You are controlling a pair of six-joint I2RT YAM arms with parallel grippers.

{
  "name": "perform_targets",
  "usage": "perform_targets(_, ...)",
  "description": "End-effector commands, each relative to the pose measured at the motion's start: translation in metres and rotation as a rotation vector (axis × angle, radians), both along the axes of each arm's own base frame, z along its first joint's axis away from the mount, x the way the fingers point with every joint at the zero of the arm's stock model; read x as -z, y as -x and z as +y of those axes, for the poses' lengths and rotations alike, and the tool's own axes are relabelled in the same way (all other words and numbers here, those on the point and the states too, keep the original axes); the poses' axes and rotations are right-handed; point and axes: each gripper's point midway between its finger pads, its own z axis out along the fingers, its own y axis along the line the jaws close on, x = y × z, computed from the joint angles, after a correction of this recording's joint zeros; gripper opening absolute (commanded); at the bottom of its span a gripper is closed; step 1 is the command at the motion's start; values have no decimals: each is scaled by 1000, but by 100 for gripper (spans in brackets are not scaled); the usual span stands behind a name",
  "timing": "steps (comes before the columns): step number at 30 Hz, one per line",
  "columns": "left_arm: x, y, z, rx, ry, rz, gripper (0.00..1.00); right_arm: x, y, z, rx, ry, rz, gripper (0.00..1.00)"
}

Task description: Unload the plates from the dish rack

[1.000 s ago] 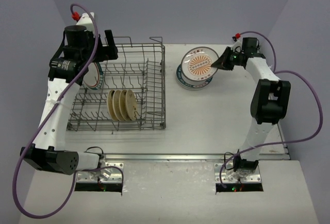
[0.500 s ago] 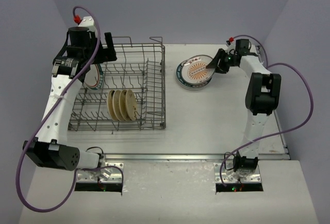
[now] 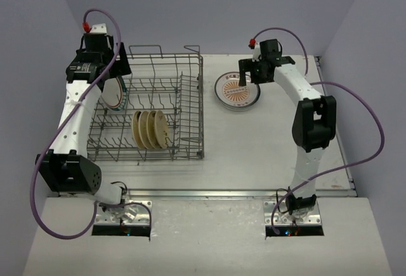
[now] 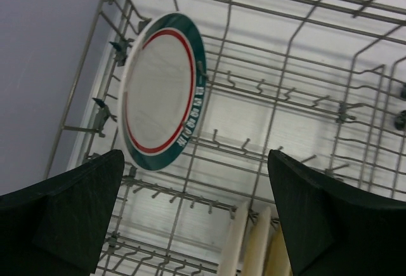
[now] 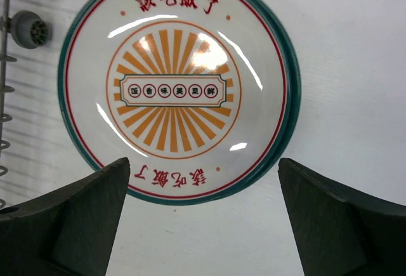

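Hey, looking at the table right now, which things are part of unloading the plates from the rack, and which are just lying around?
Part of the job: dish rack; green-rimmed plate standing in it; tan plates in it; sunburst plate, already unloaded; left gripper and right gripper, both open.
Just there: purple cables; table.

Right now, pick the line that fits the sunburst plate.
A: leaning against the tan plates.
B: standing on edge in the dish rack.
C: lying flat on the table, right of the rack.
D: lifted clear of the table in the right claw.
C: the sunburst plate lies flat on the table right of the dish rack, and the right claw stands open over it.
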Motion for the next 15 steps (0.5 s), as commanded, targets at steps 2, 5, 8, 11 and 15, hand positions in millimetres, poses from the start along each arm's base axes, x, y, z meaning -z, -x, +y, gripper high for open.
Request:
perform_targets(2, 12, -21, 40, -35, -19, 23, 87, -87, -3, -40, 46, 162, -229, 99)
perform_targets(5, 24, -28, 50, -10, -1, 50, 78, -96, 8, -42, 42, 166, -249, 99)
perform_targets(8, 35, -33, 57, 6, -17, 75, 70, -114, 19, -39, 35, 139, -285, 99)
perform_targets(11, 46, -38, 64, 1, -22, 94, 68, -117, 32, -35, 26, 108, -288, 99)
perform_targets(15, 63, -44, 72, -4, -11, 128, 63, -123, 45, -32, 15, 82, -299, 99)
